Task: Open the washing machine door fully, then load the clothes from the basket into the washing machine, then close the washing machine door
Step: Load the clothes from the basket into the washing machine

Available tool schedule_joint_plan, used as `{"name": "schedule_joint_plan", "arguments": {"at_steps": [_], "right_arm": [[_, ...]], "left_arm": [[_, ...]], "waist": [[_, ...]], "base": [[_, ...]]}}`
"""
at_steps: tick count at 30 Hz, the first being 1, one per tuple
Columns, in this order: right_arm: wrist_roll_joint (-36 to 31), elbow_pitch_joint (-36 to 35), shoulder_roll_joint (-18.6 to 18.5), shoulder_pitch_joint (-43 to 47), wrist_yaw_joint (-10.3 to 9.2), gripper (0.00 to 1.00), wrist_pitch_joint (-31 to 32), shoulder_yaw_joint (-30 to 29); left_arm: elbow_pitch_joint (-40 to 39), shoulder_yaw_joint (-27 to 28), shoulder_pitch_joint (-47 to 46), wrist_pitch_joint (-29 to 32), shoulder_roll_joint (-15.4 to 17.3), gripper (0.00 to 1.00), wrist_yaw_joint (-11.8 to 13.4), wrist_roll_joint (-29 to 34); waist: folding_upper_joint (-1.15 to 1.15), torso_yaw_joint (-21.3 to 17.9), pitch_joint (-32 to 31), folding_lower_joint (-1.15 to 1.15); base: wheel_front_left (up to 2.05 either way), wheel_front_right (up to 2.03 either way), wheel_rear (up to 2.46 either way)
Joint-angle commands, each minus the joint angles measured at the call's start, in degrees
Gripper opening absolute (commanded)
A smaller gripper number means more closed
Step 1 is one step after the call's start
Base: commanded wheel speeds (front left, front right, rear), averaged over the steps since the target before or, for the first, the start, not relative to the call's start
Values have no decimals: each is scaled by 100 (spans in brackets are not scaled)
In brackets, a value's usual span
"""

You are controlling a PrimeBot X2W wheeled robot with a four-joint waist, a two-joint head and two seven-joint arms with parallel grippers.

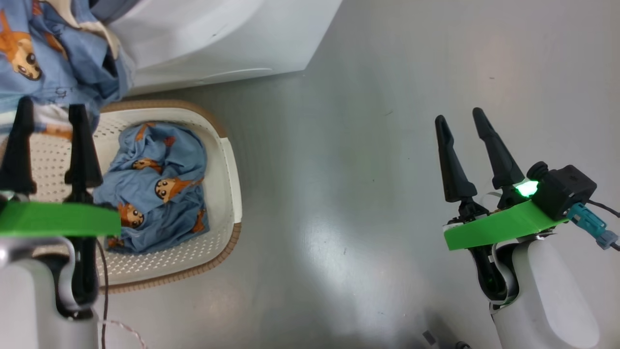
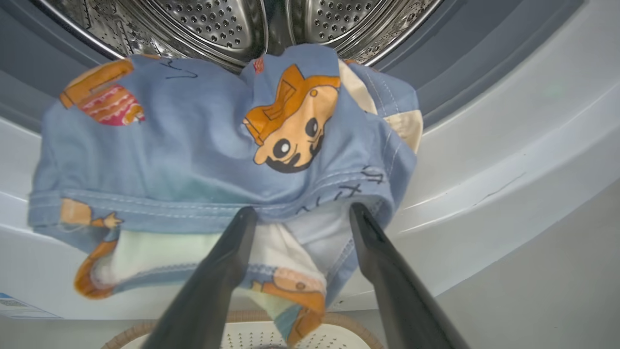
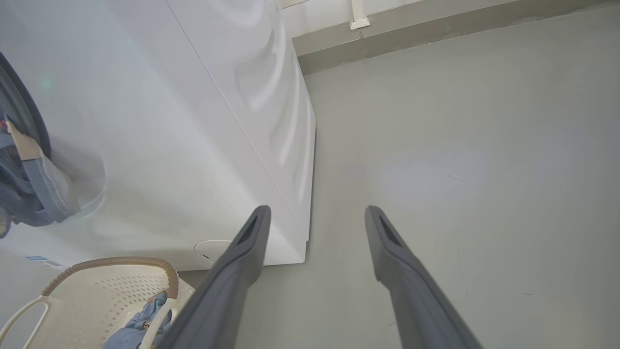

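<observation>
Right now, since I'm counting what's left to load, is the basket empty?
No, a light blue bear-print garment lies inside the basket in the head view.

You have a smooth grey floor (image 1: 368,160) under everything, with a dull sheen, soft patches of glare and a few small dark specks. The washing machine (image 1: 218,43) stands straight on that floor, and its white base meets the grey in a clean edge with a thin shadow along it. The basket (image 1: 231,174) sits on the floor just in front of the washing machine, close to the foot of its front panel; you cannot tell whether the two touch. Out beside the washing machine the floor spreads wide, and behind it runs up to a darker band (image 3: 436,30) at the foot of the wall.
</observation>
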Motion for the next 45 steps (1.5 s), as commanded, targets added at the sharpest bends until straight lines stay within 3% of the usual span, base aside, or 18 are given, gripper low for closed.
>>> {"name": "schedule_joint_plan", "arguments": {"at_steps": [1,9,17,18,20,27,34,45], "right_arm": [[126,-90,33,175,9,100,-27,145],[210,-64,33,157,9,100,-27,182],[272,-34,33,154,9,100,-27,217],[272,-31,33,155,9,100,-27,214],[275,-22,33,149,9,100,-27,203],[296,11,33,156,9,100,-27,158],[256,26,33,188,9,100,-27,100],[292,30,33,177,9,100,-27,198]], "left_arm": [[-65,169,-61,74,153,100,43,-62],[572,147,-660,370,140,100,122,-252],[1112,171,-1129,265,163,97,43,-428],[1198,168,-1181,237,178,55,30,-429],[1415,163,-1311,108,216,0,-7,-426],[1592,168,-1299,-281,279,0,-53,-378],[1136,122,-976,-684,352,0,14,-149],[644,28,-1670,-293,804,0,8,54]], "waist": [[0,-33,18,0],[0,-125,69,0],[0,-175,87,0],[0,-180,84,0],[0,-184,75,0],[0,-117,7,0],[0,9,-109,0],[0,9,-119,0]], "base": [[0,0,0],[0,0,0],[0,0,0],[0,0,0],[0,0,0],[0,0,0],[0,0,0],[0,0,0]]}}
